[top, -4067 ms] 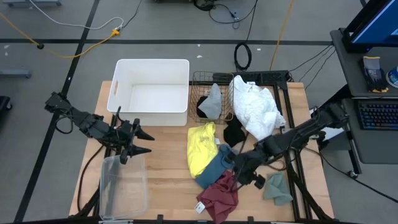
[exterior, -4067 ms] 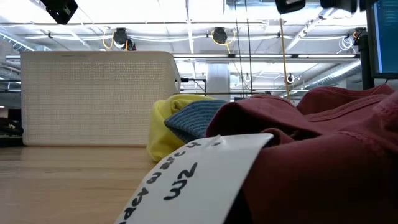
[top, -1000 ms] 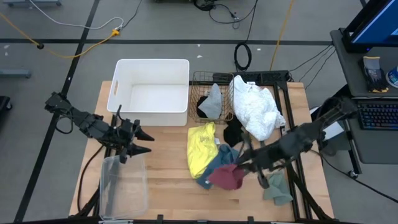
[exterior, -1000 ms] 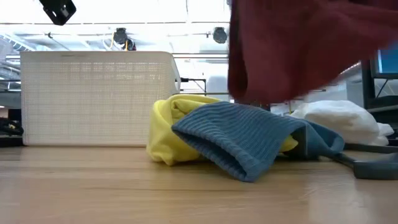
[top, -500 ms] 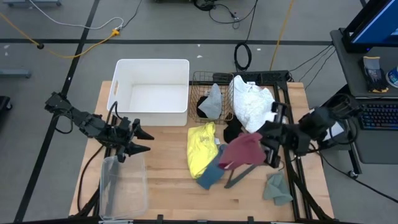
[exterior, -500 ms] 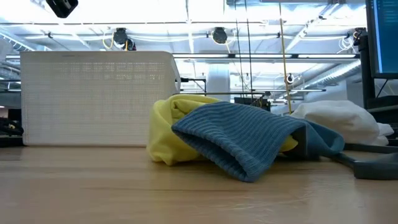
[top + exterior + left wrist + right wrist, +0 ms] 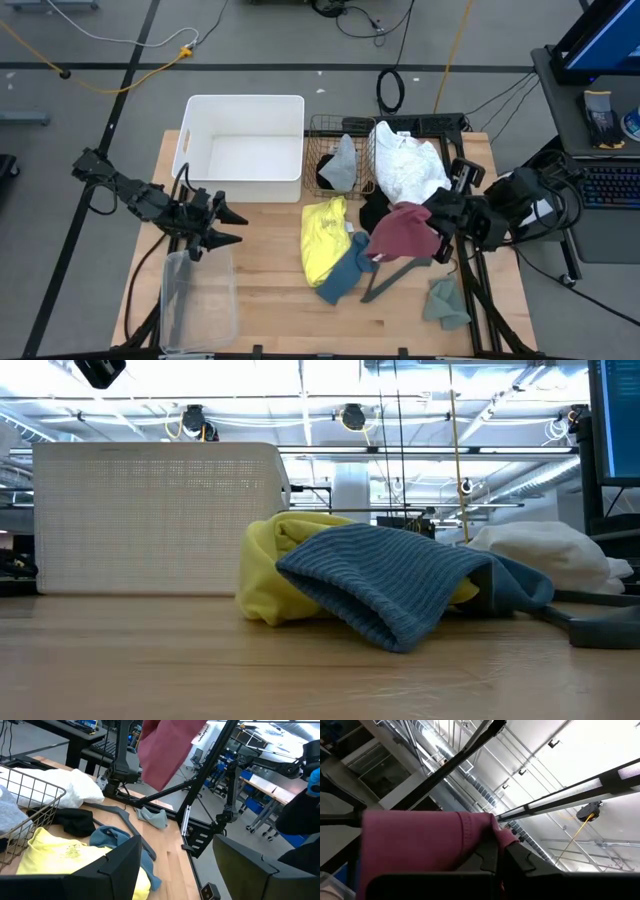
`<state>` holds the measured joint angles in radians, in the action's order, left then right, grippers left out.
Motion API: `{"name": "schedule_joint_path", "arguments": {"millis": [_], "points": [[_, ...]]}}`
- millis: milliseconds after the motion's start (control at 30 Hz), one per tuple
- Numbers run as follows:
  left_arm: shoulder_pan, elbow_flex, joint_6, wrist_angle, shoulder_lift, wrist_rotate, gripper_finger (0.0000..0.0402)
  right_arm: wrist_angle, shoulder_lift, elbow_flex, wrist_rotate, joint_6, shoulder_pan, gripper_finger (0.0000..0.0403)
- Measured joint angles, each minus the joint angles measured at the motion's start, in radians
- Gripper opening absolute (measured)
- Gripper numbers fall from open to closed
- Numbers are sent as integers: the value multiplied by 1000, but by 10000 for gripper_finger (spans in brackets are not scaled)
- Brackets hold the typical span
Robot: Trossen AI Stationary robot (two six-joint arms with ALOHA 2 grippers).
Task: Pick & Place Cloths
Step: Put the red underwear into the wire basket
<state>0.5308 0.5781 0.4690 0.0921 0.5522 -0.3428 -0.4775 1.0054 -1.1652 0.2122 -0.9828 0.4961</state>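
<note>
From my remote station, reading the high view from left to right:

1. The left gripper (image 7: 232,226) hovers over the table's left side, above a clear plastic bin (image 7: 198,300). Its fingers stand apart and hold nothing.
2. A white tub (image 7: 243,147) sits at the back of the table. Just beside it is a wire basket (image 7: 322,128) containing a grey-green cloth (image 7: 342,163) and a black cloth (image 7: 325,175).
3. On the wood in the middle lies the yellow cloth (image 7: 322,238). The blue-teal cloth (image 7: 346,271) touches its right edge, and a dark grey hanger (image 7: 390,277) lies beside that.
4. Another black cloth (image 7: 374,212) lies under the near edge of the large white cloth (image 7: 407,172), which is heaped at the back right.
5. The right gripper (image 7: 437,232) is raised above the table's right side, its fingers closed tight on the maroon cloth (image 7: 402,231). The cloth hangs from it, clear of the table.
6. A second grey-green cloth (image 7: 443,299) lies near the front right corner.
</note>
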Motion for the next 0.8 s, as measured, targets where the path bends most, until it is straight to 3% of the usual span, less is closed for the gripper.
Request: {"name": "schedule_joint_path", "arguments": {"millis": [300, 567, 800], "points": [[0, 0, -2, 0, 0, 0, 250, -6, 6, 0, 2, 29, -57, 0], [0, 0, -1, 0, 0, 0, 250, -25, 80, 0, 123, 153, -259, 0], [0, 0, -1, 0, 0, 0, 250, -29, 165, 0, 128, 198, -473, 0]]}}
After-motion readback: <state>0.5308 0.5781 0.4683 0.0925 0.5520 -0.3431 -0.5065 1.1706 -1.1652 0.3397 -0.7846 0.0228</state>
